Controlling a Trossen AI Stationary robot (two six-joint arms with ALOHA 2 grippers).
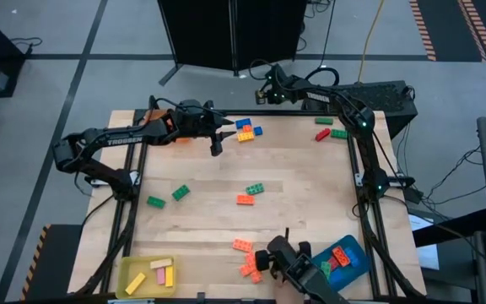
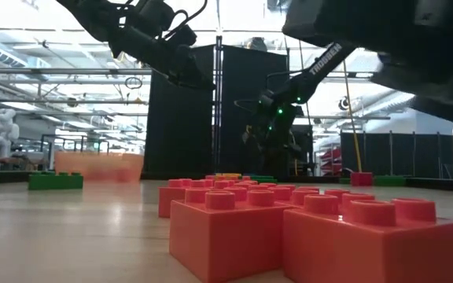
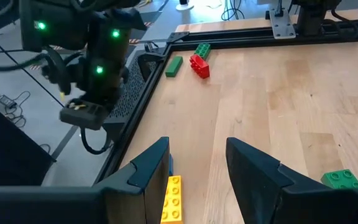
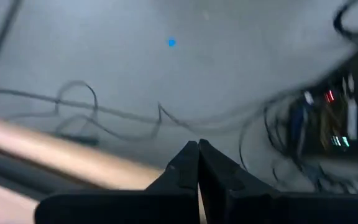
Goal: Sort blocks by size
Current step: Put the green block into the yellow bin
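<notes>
Right now your left claw (image 1: 226, 135) hangs at eleven o'clock on the worktop (image 1: 302, 181), fingers spread and empty, beside the yellow block (image 3: 172, 199). Descend crooked and you'll shove it into the blue block (image 1: 245, 125). Farther off, the right claw (image 1: 261, 95) is moving at twelve o'clock, pressed together.
</notes>
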